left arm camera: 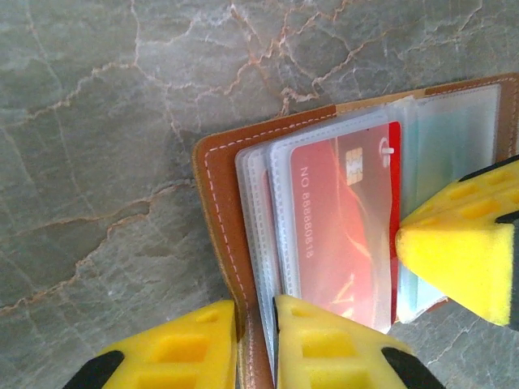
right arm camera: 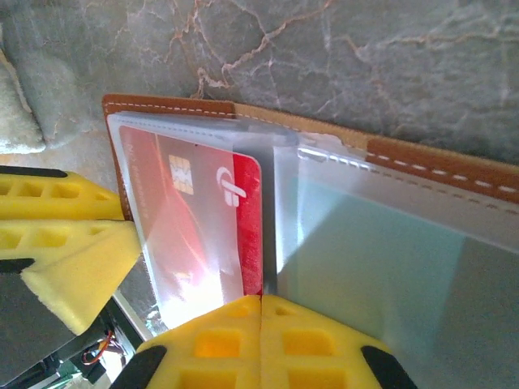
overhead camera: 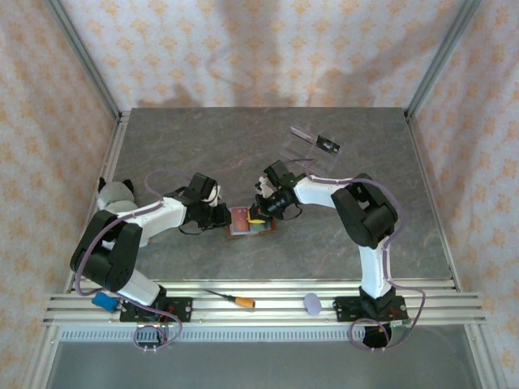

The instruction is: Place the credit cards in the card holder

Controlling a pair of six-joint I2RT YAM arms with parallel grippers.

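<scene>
The brown leather card holder [overhead camera: 243,224] lies open on the table between both arms, its clear sleeves fanned out. The red credit card [left arm camera: 340,219] [right arm camera: 195,219] sits in a clear sleeve, with a strip of it bare at the sleeve's mouth. A teal-green card [right arm camera: 389,267] [left arm camera: 446,146] shows through the neighbouring sleeve. My left gripper [left arm camera: 255,312] [overhead camera: 220,215] is part open around the card holder's leather cover [left arm camera: 217,186] and a few sleeves at its left edge. My right gripper [right arm camera: 261,304] [overhead camera: 261,212] is shut, its joined tips touching the red card's bare edge.
A clear plastic tray [overhead camera: 304,138] and a small dark item [overhead camera: 328,146] lie at the back right. On the near rails rest an orange-handled screwdriver [overhead camera: 239,301], a purple disc [overhead camera: 312,304] and a blue object [overhead camera: 104,301].
</scene>
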